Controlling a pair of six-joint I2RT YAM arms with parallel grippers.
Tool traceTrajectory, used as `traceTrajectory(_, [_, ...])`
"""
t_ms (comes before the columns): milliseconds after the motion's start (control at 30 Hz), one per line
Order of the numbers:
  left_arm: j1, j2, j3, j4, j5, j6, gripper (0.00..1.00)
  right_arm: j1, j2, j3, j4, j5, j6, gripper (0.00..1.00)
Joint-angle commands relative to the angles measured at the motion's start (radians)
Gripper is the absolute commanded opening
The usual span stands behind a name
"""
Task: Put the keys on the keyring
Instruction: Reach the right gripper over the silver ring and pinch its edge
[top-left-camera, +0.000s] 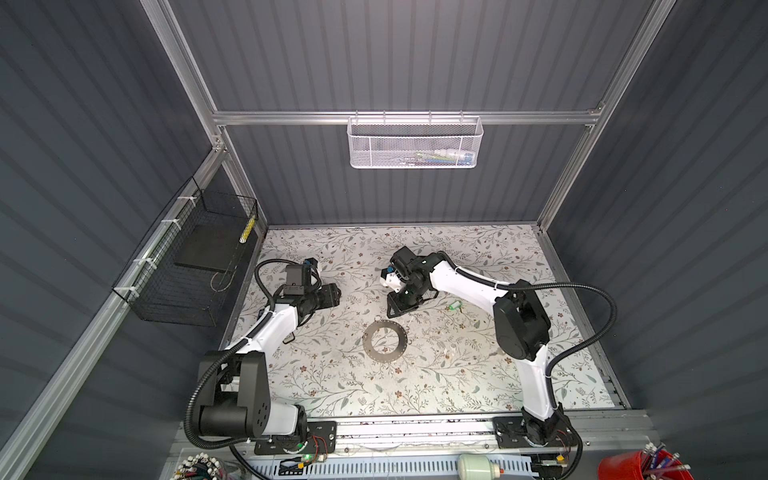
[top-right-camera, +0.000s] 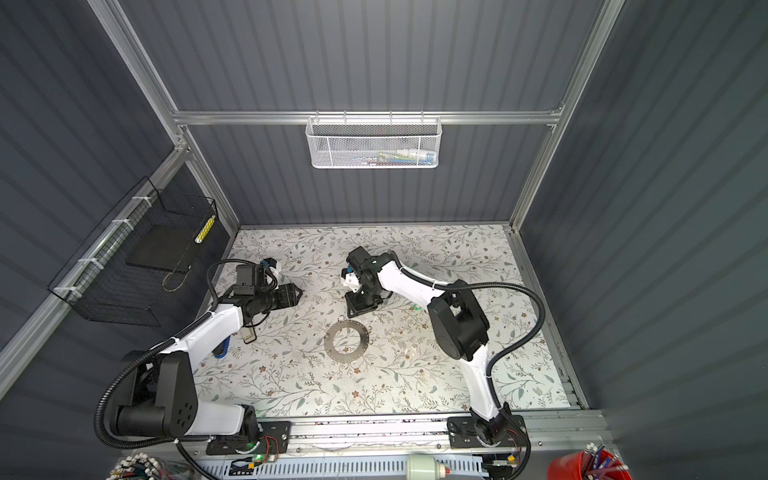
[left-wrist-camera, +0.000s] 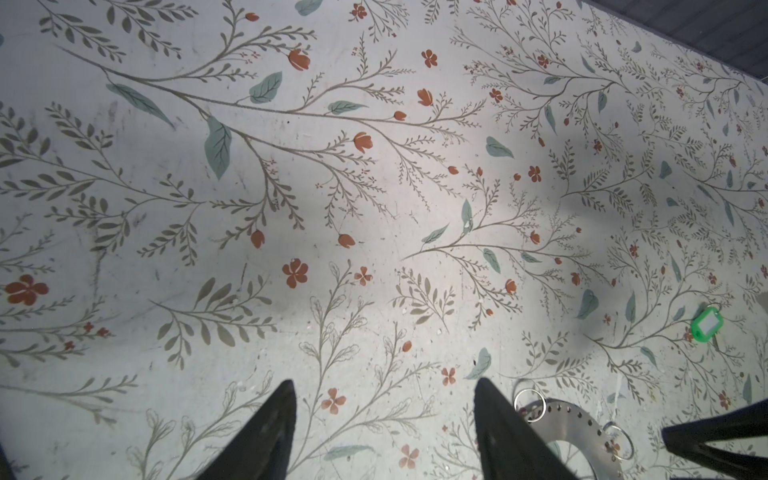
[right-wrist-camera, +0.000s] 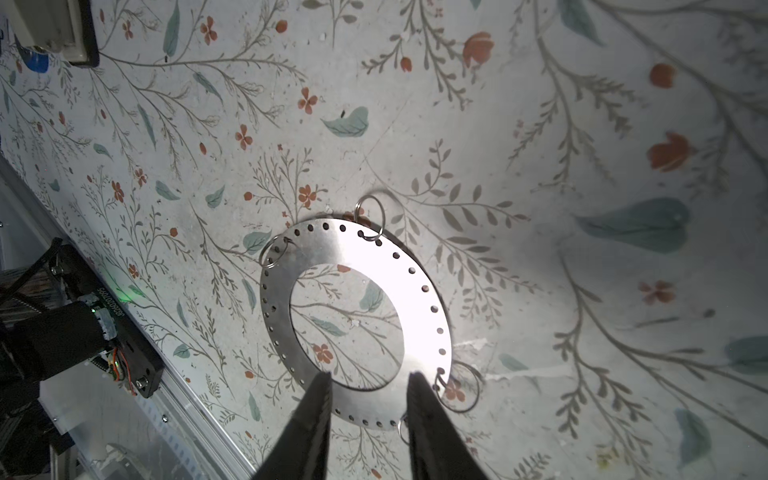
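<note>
Approach step: left gripper (left-wrist-camera: 382, 382) and right gripper (right-wrist-camera: 370, 376) both parted, empty; keyring (right-wrist-camera: 415, 266) just beneath right tips; next probably a fine pinch on the keyring, well apart from the left gripper.

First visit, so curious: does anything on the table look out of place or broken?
Nothing stands out. The flat grey metal ring plate lies flat, the small green plastic tag apart from it; nothing looks spilled.

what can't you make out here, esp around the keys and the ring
- Small object under the left arm: in a top view, mostly covered by the arm; whether it is the key is unclear.
- keyring: left wrist view, cut by the picture edge and the left gripper.
- White mesh basket contents: both top views, blurred behind mesh.
- Green key tag label: every view, too small to read.
</note>
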Motion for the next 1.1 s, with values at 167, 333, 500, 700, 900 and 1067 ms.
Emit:
traceTrajectory(167, [-0.002,0.016,-0.006,0.017,0.021,-0.038,0.66,0.009,0.140,0.216,-0.155,-0.031,-0.025,0.32])
traceTrajectory(333, [-0.002,0.020,-0.008,0.017,0.017,-0.037,0.65,0.009,0.231,0.349,-0.222,-0.038,-0.037,0.32])
traceTrajectory(500, [-0.002,0.021,-0.018,0.018,0.009,-0.031,0.65,0.011,0.282,0.410,-0.261,-0.048,-0.041,0.30])
traceTrajectory(700, [-0.002,0.027,-0.018,0.022,0.007,-0.041,0.65,0.012,0.320,0.451,-0.284,-0.069,-0.054,0.28])
traceTrajectory(900, [-0.002,0.026,-0.021,0.023,0.008,-0.050,0.65,0.012,0.361,0.503,-0.323,-0.092,-0.067,0.25])
traceTrajectory(1067, [-0.002,0.014,-0.030,0.020,0.002,-0.051,0.65,0.012,0.373,0.513,-0.328,-0.087,-0.069,0.25])
